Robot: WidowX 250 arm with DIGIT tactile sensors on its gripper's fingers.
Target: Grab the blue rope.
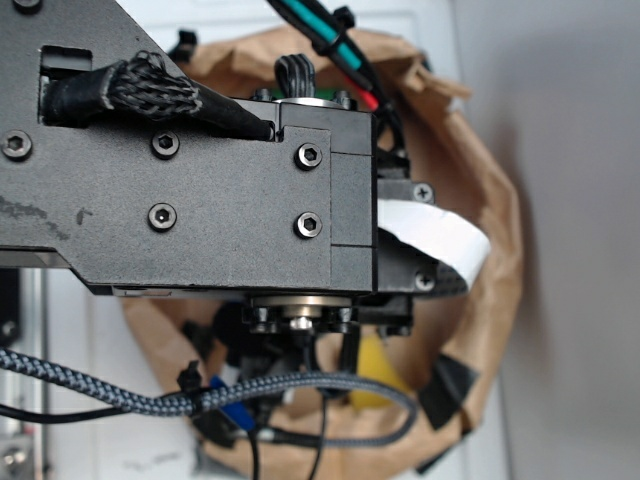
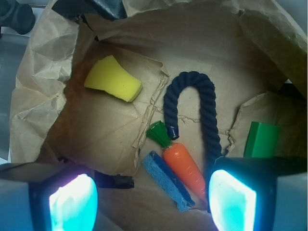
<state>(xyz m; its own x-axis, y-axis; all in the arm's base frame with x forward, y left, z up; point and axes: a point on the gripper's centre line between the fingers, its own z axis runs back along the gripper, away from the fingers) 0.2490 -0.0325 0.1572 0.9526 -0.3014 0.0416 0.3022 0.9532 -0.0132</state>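
Below, the spread gripper (image 2: pixel 151 202) hovers over the blue rope (image 2: pixel 202 103), toy carrot (image 2: pixel 185 166) and blue sponge (image 2: pixel 168 180) just beside

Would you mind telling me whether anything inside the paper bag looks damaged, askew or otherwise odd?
Nothing looks damaged or spilled. The crumpled paper bag simply holds loose items: the blue rope bent in an arch, its capped end resting by the toy carrot, plus sponges and a green block. The pincer hangs open above.

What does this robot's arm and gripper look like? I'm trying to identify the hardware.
The arm is matte black metal plates fastened with hex bolts, with a grey braided cable and thinner black wires trailing beside it. The gripper has dark fingers with glossy pads glowing cyan in the wrist view.
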